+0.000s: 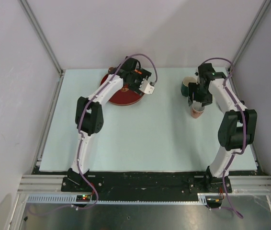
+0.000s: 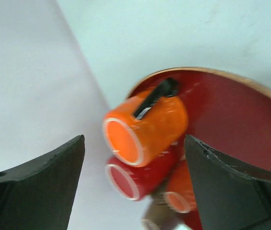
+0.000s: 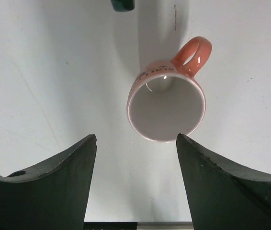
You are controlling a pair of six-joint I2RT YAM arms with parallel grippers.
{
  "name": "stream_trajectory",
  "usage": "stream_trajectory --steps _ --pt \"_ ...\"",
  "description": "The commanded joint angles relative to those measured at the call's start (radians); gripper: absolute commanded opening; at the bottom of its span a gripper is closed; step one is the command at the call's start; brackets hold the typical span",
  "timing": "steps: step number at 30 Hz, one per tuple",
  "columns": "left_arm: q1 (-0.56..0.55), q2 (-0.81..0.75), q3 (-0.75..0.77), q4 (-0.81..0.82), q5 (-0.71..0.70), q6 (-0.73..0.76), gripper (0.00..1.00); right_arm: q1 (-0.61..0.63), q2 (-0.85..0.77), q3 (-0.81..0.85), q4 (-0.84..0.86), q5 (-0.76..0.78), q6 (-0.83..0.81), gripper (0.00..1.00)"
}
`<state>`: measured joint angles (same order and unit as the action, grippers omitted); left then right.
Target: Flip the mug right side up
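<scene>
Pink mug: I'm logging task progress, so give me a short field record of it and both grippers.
mug: pink mug, white inside
orientation: opening up, looks upright
handle: toward upper right in right wrist view
right gripper: open, not touching mug
left gripper: open, over orange cup on red plate

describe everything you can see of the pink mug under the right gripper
The pink mug looks like glazed ceramic: salmon outside, white and empty inside, a loop handle, dark lettering near the rim. It stands mouth up on the white table, below the open right gripper, which does not touch it.
</scene>
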<state>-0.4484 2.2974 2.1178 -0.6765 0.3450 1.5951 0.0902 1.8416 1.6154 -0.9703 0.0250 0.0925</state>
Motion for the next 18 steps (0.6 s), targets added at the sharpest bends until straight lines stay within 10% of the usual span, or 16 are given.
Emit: stream_trajectory --steps 1,18 --pt "-0.009 0.060 0.111 0.021 -0.037 0.406 0.82 0.010 -0.068 -0.034 0.017 -0.055 -0.016 0.73" --pt "-0.035 0.299 0.302 -0.002 -0.222 0.706 0.74 -0.002 -0.060 -0.052 0.025 -0.091 -0.054 0.73"
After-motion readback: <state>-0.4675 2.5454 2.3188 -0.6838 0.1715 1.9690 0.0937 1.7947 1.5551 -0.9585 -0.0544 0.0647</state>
